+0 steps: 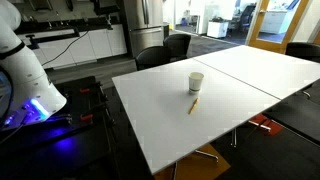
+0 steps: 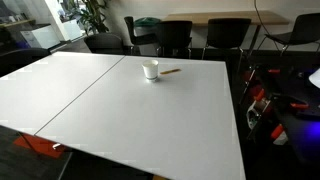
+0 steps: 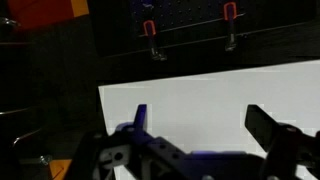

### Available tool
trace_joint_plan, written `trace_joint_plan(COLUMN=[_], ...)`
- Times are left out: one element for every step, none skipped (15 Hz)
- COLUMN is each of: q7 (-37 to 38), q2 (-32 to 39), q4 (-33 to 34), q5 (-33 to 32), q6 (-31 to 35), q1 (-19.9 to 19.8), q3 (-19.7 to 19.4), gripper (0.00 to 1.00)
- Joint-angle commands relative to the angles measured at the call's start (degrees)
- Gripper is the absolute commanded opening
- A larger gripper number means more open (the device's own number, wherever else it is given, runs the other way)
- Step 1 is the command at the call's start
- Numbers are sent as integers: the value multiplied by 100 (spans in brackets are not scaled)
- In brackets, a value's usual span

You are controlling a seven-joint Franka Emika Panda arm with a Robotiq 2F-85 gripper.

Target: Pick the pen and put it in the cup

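The white cup (image 1: 196, 81) stands upright near the middle of the white table (image 1: 150, 120), and also shows in an exterior view (image 2: 151, 69). The thin yellowish pen (image 1: 193, 104) lies flat on the table just beside the cup; it also shows in an exterior view (image 2: 171, 71). In the wrist view my gripper (image 3: 200, 122) is open and empty, its two dark fingers spread over a bare corner of the table. Neither cup nor pen shows in the wrist view. The gripper is far from both.
The table (image 2: 120, 110) is made of two white tops joined along a seam. Black chairs (image 1: 165, 50) stand at its far side, more chairs (image 2: 175, 35) in an exterior view. The robot's white base (image 1: 25, 80) stands beside the table. Red clamps (image 3: 150, 28) hang on a dark rack.
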Motion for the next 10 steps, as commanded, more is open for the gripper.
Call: trace_joint_plan(q7=[45,45,45,45,45,45,-30,-88,-190,-309], q2=[14,14,14,14,14,14,-9,-28,-62,-91], q4=[10,10,10,10,10,10,-4,-12,-22,-29], q5=[-37,-37,-37,-37,-37,-37,-42,-60,-83,-108], q6=[-13,-13,-13,-13,-13,-13,6,36,87,138], q1=[92,92,92,92,92,92,113,126,142,151], q3=[-72,-72,-72,-72,-72,-72,-100,-125,-175,-237], gripper=[100,100,100,100,100,100,100,100,100,100])
